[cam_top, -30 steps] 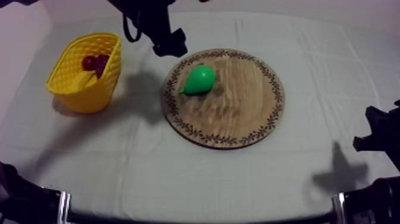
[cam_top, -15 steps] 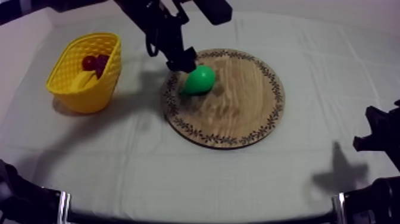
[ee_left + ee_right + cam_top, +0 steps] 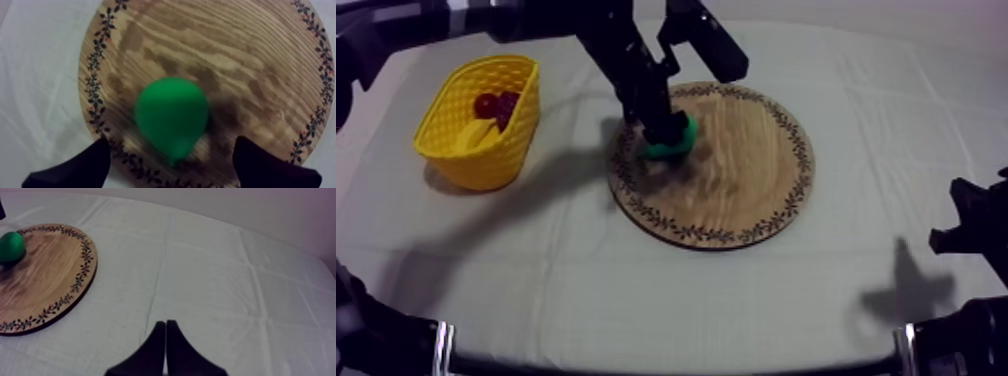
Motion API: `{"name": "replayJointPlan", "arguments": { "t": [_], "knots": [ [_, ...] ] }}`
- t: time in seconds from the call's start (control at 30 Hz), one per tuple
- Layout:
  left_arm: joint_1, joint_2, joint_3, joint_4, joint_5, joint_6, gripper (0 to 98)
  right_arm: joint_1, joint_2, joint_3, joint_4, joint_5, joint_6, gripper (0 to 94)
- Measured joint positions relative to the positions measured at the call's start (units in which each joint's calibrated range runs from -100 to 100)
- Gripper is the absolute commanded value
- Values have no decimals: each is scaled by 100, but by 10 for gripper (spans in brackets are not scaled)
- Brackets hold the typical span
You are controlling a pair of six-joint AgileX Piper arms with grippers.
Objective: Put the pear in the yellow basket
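Nearest, at the right of the bench (image 3: pixel 636 290), the right gripper (image 3: pixel 165 324) sits idle, its two fingers pressed together into a narrow wedge with nothing between them, well apart from the action. Moving farther in, here's the round wooden board (image 3: pixel 736 190) in the middle of the cloth, and on its far-left part, just inside the patterned rim, lies the green pear (image 3: pixel 171 115). Right over it hangs the left gripper (image 3: pixel 171 147), wide, one black finger on each side of the fruit, and I see no contact with either. So this looks like the grasp itself, with the carry yet to come. To do it well, I'd say the fingers want to sink until they flank the fat belly of the pear, not the narrow end that points back between them, and the pear should sit centred before the squeeze. It's smooth and round, so a lopsided or hasty close could send it rolling across the board. Farther left stands the yellow basket (image 3: pixel 486 160), a small red fruit (image 3: pixel 486 104) already inside; a clean lift above its wall comes before any swing over.
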Motion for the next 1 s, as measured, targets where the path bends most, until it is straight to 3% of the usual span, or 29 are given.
{"name": "replayJointPlan", "arguments": {
  "t": [0.77, 1.0],
  "knots": [
    [-4, 897, -393, 35, -419, -66, 815, 0, 0, 0, 0, -1, 0, 3],
    [4, 968, -414, 80, -465, -64, 665, 0, 0, 0, 0, 0, 0, 3]
  ]
}}
